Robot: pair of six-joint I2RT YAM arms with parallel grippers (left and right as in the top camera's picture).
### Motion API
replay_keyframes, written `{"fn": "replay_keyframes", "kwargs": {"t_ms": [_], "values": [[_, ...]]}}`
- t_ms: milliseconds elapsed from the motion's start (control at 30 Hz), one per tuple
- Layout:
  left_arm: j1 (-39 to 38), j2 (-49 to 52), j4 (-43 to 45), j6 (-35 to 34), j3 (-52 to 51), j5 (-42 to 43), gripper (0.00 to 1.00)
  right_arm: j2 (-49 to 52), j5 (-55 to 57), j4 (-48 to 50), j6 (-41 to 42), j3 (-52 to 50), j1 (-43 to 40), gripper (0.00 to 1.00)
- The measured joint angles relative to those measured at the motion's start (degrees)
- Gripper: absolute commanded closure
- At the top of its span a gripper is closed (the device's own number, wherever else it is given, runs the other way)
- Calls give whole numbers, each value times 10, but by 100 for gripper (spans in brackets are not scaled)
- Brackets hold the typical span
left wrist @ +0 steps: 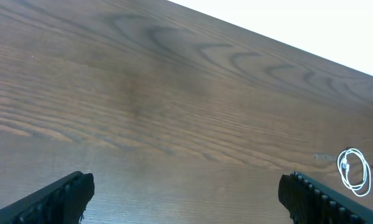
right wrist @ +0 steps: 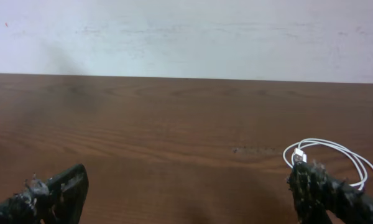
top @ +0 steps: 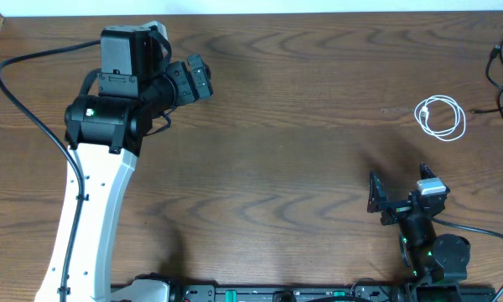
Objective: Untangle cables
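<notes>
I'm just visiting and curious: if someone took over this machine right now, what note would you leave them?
Left gripper: open, empty, hovering over bare wood at the far left of the table.
Right gripper: open, empty, well above the table, facing the white cable.
Cables: the white one lies in a small loop at the right. The black cable runs off the right edge beside it.
Done: neither cable is held; they look apart, though the black one is mostly out of view.
Left: check the black cable, then separate them if they cross.
</notes>
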Motion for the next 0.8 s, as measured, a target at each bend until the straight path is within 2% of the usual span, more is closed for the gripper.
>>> {"fn": "replay_keyframes", "kwargs": {"t_ms": [633, 800], "values": [[0, 0, 0, 0, 0, 0, 0, 0, 0, 0, 0, 0, 0, 1], [0, -4, 2, 22, -3, -35, 0, 0, 0, 0, 0, 0, 0, 1]]}}
